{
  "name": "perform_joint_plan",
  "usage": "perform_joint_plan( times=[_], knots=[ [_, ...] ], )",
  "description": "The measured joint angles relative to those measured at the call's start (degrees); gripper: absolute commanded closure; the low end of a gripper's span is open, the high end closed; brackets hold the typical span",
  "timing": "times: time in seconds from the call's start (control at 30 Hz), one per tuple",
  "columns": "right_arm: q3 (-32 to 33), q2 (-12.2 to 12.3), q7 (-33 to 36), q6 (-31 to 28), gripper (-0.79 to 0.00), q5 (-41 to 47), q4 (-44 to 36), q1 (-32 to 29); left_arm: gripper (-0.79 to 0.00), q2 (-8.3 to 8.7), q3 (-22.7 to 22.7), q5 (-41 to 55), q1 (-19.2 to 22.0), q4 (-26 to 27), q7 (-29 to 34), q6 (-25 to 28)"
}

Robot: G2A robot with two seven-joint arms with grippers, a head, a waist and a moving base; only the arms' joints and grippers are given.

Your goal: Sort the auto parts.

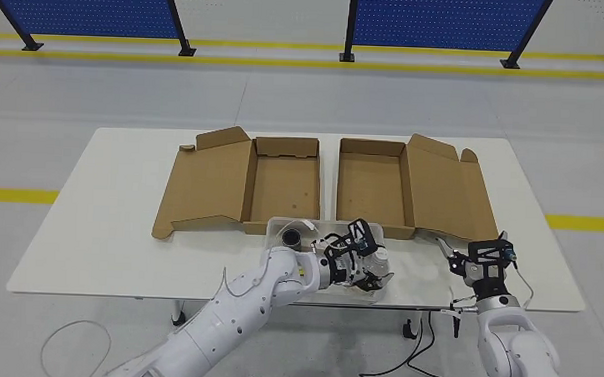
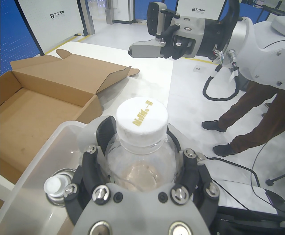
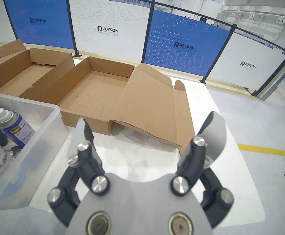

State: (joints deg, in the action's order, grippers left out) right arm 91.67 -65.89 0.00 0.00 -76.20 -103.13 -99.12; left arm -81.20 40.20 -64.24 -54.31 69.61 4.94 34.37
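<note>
my left fingers [image 2: 106, 133] gripped the bottle [image 2: 142, 164], cap outward; the box [image 2: 33, 115] lay just beside, right fingers [image 3: 214, 131] spread empty

**Top view.** A white rectangular surface [image 1: 70, 240] spans the middle of the frame and stands on a pale grey floor [image 1: 105, 92]. A pair of yellow lines [image 1: 286, 63] crosses the floor near the top of the frame. A single yellow stripe [image 1: 12, 194] shows at mid-height at the left and right edges. Blue perforated panels [image 1: 78, 6] on black posts [image 1: 178, 24] line the top edge, with a white panel [image 1: 258, 7] between them.

**Right wrist view.** Blue and white panels alternate across the top of the frame. The light is even.
</note>
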Motion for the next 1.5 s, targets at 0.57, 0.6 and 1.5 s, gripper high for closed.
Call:
perform_joint_plan(
  times=[0.57,0.6,1.5],
  knots=[
    [0.0,0.0,0.0,0.0,-0.785,0.0,0.0,0.0,0.0,5.16,12.8,-6.56,-12.09,22.39,4.14,-0.56],
    [0.0,0.0,0.0,0.0,-0.785,0.0,0.0,0.0,0.0,5.47,13.62,-6.88,-13.12,23.9,4.59,-0.58],
    [0.0,0.0,0.0,0.0,-0.785,0.0,0.0,0.0,0.0,9.08,30.01,-11.82,-27.45,41.07,6.09,-13.98]
  ],
)
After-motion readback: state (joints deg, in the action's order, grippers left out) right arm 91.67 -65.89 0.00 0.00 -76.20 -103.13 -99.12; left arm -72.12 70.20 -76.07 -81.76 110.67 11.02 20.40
